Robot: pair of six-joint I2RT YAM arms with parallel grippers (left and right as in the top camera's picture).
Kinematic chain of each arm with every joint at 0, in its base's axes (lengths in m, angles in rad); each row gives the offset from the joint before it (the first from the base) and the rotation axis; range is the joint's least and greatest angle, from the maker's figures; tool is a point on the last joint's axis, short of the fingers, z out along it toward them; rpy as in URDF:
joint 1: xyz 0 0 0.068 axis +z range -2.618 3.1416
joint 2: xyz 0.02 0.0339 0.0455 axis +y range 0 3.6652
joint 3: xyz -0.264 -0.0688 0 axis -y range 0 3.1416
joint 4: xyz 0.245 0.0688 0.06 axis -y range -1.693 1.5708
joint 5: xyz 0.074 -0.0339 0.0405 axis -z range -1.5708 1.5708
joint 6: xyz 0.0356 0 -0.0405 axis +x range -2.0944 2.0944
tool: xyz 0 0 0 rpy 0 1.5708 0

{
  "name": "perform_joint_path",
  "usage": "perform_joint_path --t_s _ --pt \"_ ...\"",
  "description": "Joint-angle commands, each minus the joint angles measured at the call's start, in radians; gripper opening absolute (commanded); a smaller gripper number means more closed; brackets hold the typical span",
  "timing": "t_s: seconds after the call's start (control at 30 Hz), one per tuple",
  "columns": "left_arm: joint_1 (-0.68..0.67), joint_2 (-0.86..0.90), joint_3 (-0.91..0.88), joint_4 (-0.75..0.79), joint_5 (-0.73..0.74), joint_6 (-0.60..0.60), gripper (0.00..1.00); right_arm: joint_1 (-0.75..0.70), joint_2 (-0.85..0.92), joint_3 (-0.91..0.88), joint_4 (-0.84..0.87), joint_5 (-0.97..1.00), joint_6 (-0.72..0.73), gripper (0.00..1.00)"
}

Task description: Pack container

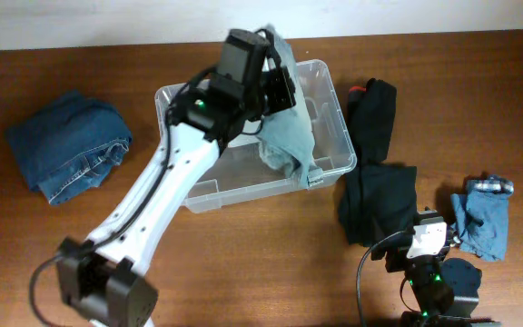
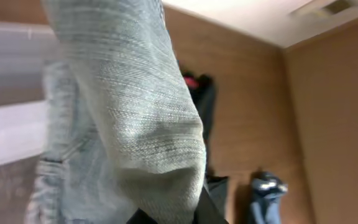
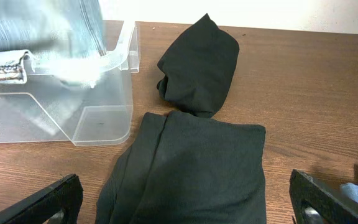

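The clear plastic container point(image 1: 207, 189) stands at the table's middle; its near corner shows in the right wrist view point(image 3: 98, 118). My left gripper point(image 1: 278, 82) is above the container's far right part, shut on pale light-blue jeans point(image 1: 291, 136). The jeans hang down into the container and over its right front rim. They fill the left wrist view point(image 2: 123, 118), and their waistband shows in the right wrist view point(image 3: 17, 56). My right gripper point(image 3: 185, 202) is open and empty, low at the table's front right point(image 1: 425, 238), over folded black cloth.
Folded dark blue jeans point(image 1: 69, 145) lie at the left. A black garment point(image 1: 375, 109) and a folded black cloth point(image 1: 377, 204) lie right of the container, also seen in the right wrist view point(image 3: 197, 62). A small blue denim piece point(image 1: 484, 218) lies far right.
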Motion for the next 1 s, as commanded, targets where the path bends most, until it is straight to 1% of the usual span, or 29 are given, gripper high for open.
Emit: perform_joint_path --t_s 0.0,0.07,0.2,0.3,0.47,0.57,0.63,0.73,0.87,0.97 --pt "0.0 0.031 0.0 0.066 -0.027 0.066 0.0 -0.006 -0.008 -0.006 -0.004 -0.006 0.012 0.98" --pt "0.0 0.032 0.0 0.125 -0.024 0.073 0.0 -0.006 -0.008 -0.006 -0.004 -0.006 0.012 0.98" --pt "-0.001 0.032 0.0 0.294 0.03 0.072 0.0 -0.006 -0.008 -0.006 -0.004 -0.006 0.012 0.98" --pt "0.0 0.032 0.0 0.358 0.027 0.072 0.0 -0.006 -0.008 -0.006 -0.004 -0.006 0.012 0.98" --pt "0.002 0.033 0.0 0.343 -0.03 0.074 0.0 -0.006 -0.008 -0.006 -0.004 -0.006 0.012 0.98" --pt "0.002 0.033 0.0 0.333 -0.045 0.135 0.0 -0.006 -0.008 -0.006 -0.004 -0.006 0.012 0.98" --pt "0.002 0.033 0.0 0.336 -0.1 0.158 0.0 -0.006 -0.008 -0.006 -0.004 -0.006 0.012 0.98" --pt "0.005 0.033 0.0 0.417 -0.117 0.224 0.0 -0.006 -0.008 -0.006 -0.004 -0.006 0.012 0.99" --pt "0.006 0.033 0.003 0.502 -0.112 0.224 0.0 -0.006 -0.008 -0.006 -0.004 -0.006 0.012 0.98" --pt "0.007 0.033 0.017 0.528 -0.113 0.224 0.0 -0.006 -0.008 -0.006 -0.004 -0.006 0.012 0.98"
